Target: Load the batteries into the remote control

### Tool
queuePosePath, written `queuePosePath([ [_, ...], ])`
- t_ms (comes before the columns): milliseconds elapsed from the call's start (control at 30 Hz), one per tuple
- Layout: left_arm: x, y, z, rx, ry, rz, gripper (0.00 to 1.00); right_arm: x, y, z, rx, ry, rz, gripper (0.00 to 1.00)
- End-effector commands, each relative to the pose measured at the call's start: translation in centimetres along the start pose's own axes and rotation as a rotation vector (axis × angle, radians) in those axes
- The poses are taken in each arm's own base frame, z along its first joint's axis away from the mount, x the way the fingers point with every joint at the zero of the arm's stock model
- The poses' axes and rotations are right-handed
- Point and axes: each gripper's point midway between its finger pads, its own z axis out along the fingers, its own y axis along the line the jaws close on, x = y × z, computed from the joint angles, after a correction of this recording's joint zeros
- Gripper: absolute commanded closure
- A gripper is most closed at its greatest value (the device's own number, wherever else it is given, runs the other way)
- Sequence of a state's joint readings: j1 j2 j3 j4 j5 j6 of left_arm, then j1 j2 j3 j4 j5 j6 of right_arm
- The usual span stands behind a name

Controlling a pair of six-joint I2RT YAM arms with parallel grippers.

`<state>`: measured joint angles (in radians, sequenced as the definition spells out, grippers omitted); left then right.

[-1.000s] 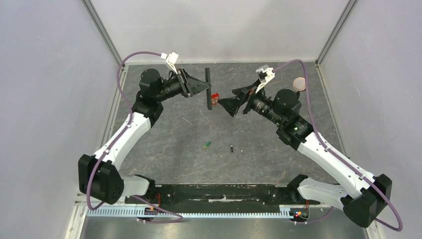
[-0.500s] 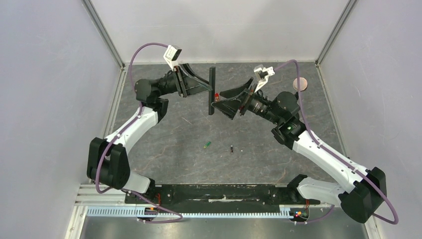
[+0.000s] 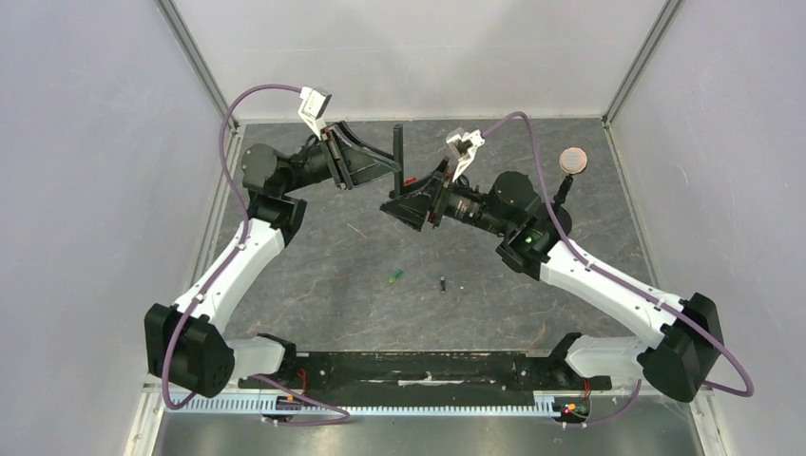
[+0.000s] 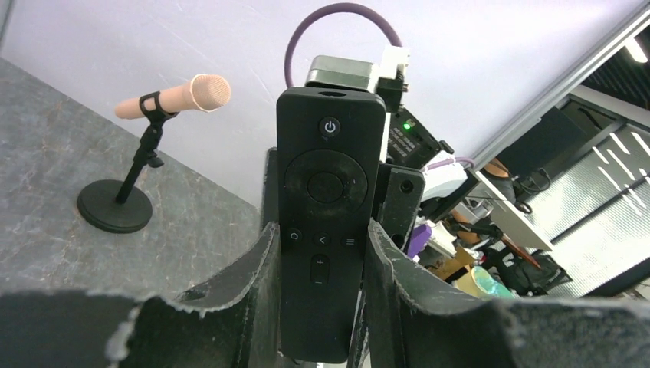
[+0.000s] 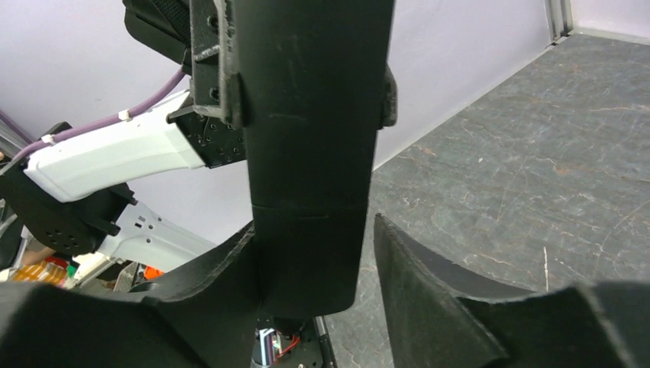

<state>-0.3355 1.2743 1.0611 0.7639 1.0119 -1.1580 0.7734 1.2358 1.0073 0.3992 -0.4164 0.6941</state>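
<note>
My left gripper (image 3: 387,167) is shut on the black remote control (image 3: 397,152) and holds it upright above the back of the table. In the left wrist view the remote (image 4: 328,176) shows its button side between my fingers (image 4: 253,284). My right gripper (image 3: 399,197) is open, its jaws on either side of the remote's lower end. In the right wrist view the remote's plain back (image 5: 310,115) touches the left finger (image 5: 222,284), with a gap to the right finger. The green battery (image 3: 395,276) and the dark battery (image 3: 444,283) lie on the table, nearer the arm bases.
A black round-based stand with a tan microphone (image 3: 570,160) is at the back right; it also shows in the left wrist view (image 4: 115,207). A bit of the small red-and-white box (image 3: 410,180) shows beside the remote. Pale walls enclose the table.
My right gripper has moved left toward the remote, and its jaws are now around the lower end. My left gripper has raised the remote and shifted it slightly.
</note>
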Motion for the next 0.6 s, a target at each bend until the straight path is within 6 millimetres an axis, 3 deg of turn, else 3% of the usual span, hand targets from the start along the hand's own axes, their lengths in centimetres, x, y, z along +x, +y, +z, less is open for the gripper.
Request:
queuePosePath([
  [0, -0.3, 0.0, -0.1, -0.045, -0.007, 0.066, 0.96, -2.7, 1.2, 0.5, 0.012, -0.083, -0.082, 0.52],
  [133, -0.2, -0.1, -0.3, -0.053, -0.008, 0.07, 0.81, -2.4, 1.3, 0.9, 0.019, -0.062, -0.114, 0.72],
  [233, -0.3, 0.1, -0.4, -0.082, -0.006, 0.082, 0.44, -2.0, 0.8, 1.0, 0.048, -0.038, -0.161, 0.79],
  [300, -0.5, 0.3, -0.6, -0.126, -0.021, 0.105, 0.31, -1.6, -0.2, 1.0, 0.101, -0.008, -0.207, 0.81],
  [567, -0.1, 4.6, -2.5, -0.403, -0.014, 0.153, 0.28, 1.0, -4.3, 1.2, 0.314, 0.175, -0.499, 0.81],
])
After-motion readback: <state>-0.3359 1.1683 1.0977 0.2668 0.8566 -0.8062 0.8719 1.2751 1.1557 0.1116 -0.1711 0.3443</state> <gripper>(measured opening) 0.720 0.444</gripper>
